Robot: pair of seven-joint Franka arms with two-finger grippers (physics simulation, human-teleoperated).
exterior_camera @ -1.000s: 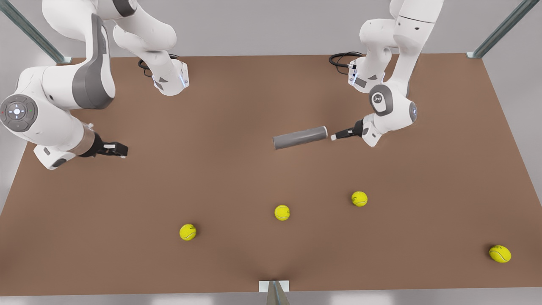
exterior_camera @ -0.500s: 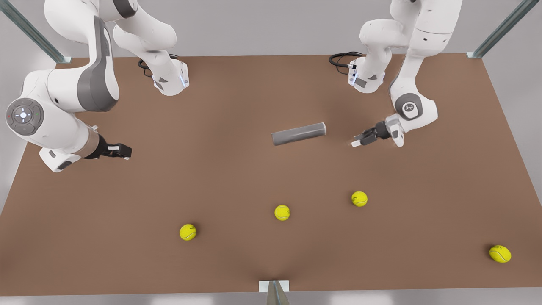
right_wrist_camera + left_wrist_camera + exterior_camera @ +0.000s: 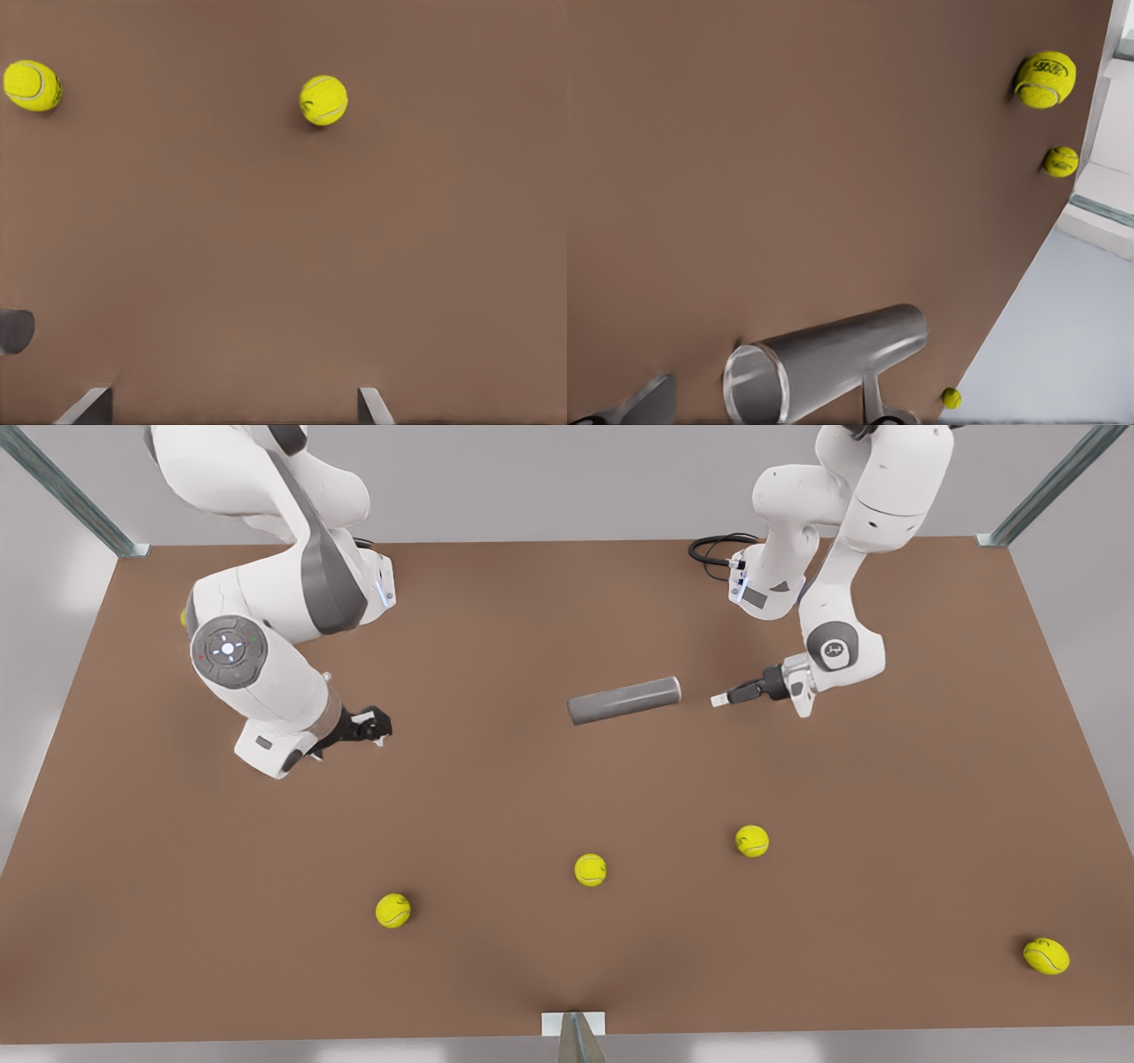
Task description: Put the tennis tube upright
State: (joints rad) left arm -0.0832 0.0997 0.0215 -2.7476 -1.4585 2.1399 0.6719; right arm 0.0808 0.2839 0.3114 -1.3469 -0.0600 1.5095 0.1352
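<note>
Worktop [image 3: 567, 974]: brown, flat, carrying everything below.

Right arm [image 3: 266, 682]: mine, at the front view's left. My right jaws stood spread wide and empty, touching nothing; both fingertips [image 3: 89, 407] showed over bare worktop in the right wrist view. Against half a second earlier, this arm had swung inward toward the middle, so the right jaws had come nearer the tube, though still well apart from it.

Left arm [image 3: 837, 651]: mine, at the front view's right. My left jaws were also spread and held nothing. In the left wrist view the fingertips [image 3: 873, 403] flanked the tube's open mouth; in the front view they sat just beside the rimmed end, with a gap and no contact. Half a second earlier they had been farther from that end and nearer the camera.

Tennis tube [image 3: 625, 701]: grey, lying on its side near the worktop's middle, not upright, with its pale rim toward the left jaws. Its place matched the earlier frame. The right wrist view caught only its plain end [image 3: 16, 330].

Tennis balls: five yellow ones, four of them loose on the near half and unmoved, at [image 3: 392, 911], [image 3: 590, 869], [image 3: 751, 841] and [image 3: 1046, 956], the last alone toward the front view's right edge.
</note>
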